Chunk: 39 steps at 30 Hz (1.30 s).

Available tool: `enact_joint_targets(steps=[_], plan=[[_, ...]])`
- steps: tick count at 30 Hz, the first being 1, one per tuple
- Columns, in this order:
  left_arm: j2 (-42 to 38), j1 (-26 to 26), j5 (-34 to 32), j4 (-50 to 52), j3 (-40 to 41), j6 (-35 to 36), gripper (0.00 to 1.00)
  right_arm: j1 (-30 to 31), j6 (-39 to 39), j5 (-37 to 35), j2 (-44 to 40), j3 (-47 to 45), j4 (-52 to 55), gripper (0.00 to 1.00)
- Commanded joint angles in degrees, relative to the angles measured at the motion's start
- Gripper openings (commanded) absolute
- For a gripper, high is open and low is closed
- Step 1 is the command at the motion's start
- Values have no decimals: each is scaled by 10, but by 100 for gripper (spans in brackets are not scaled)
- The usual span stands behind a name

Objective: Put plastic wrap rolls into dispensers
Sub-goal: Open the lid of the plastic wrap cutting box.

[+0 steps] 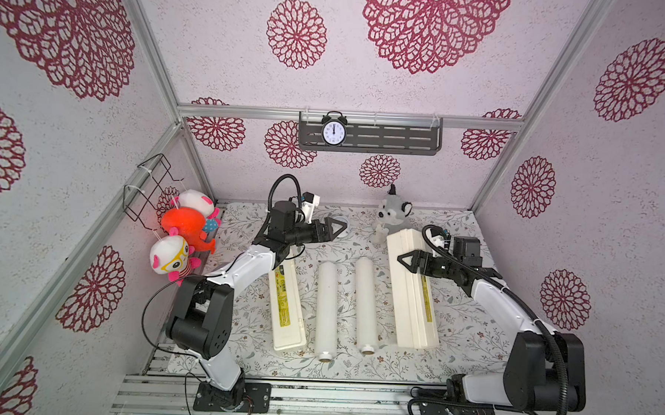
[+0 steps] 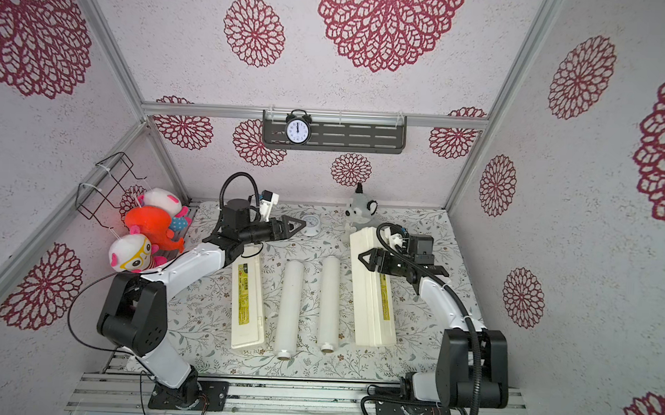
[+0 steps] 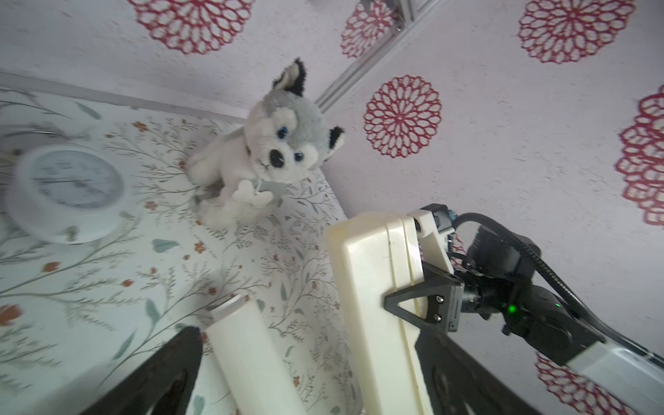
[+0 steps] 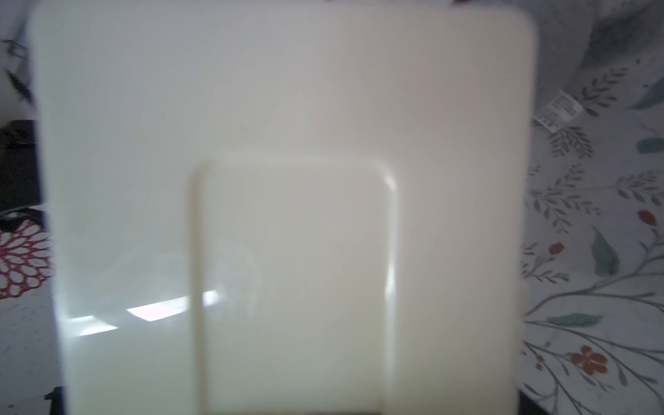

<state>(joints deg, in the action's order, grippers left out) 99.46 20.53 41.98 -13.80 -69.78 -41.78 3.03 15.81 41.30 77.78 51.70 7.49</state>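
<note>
Two white plastic wrap rolls (image 1: 326,310) (image 1: 367,306) lie side by side mid-table, cores toward the front. The left dispenser (image 1: 286,310) lies flat beside them, its yellow-green label up. The right dispenser (image 1: 410,296) looks taller, with its label on its right side. My right gripper (image 1: 404,259), rolled on its side, reaches over that dispenser's far part. In the right wrist view the cream dispenser (image 4: 287,179) fills the frame. My left gripper (image 1: 337,228) hovers open past the left dispenser's far end, holding nothing; its wrist view shows a roll (image 3: 248,352).
A husky plush (image 1: 390,215) sits just behind the right dispenser's far end. A small white clock (image 2: 312,226) lies on the table under the left gripper. Plush toys (image 1: 183,240) and a wire basket (image 1: 150,185) hang on the left wall, and a shelf with an alarm clock (image 1: 333,132) on the back wall.
</note>
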Motion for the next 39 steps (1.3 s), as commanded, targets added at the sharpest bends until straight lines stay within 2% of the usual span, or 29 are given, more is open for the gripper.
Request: enact_joint_targets(steps=[1, 4, 11, 13, 16, 18, 22, 26, 33, 39], plan=[[34, 32, 101, -113, -35, -56, 98, -4, 59, 128, -34, 1, -89, 77], [62, 51, 124, -185, -50, -82, 98, -4, 113, 169, -46, -16, -156, 77], [125, 60, 149, -445, -65, -256, 98, 4, 209, 220, -62, -42, -277, 80], [145, 67, 148, -436, -74, -251, 98, 12, 211, 221, -64, -41, -280, 80], [136, 80, 132, -321, -79, -169, 98, 24, 216, 220, -65, -41, -286, 80], [101, 89, 112, -235, -80, -101, 98, 32, 223, 222, -63, -42, -298, 80], [92, 94, 89, -156, -89, -46, 98, 53, 242, 225, -57, -41, -328, 80], [98, 97, 103, -221, -82, -85, 98, 71, 244, 224, -47, -35, -334, 81], [100, 107, 130, -274, -84, -119, 98, 89, 266, 230, -32, -32, -365, 81], [107, 105, 181, -437, -68, -236, 98, 88, 318, 245, -20, -37, -428, 81]])
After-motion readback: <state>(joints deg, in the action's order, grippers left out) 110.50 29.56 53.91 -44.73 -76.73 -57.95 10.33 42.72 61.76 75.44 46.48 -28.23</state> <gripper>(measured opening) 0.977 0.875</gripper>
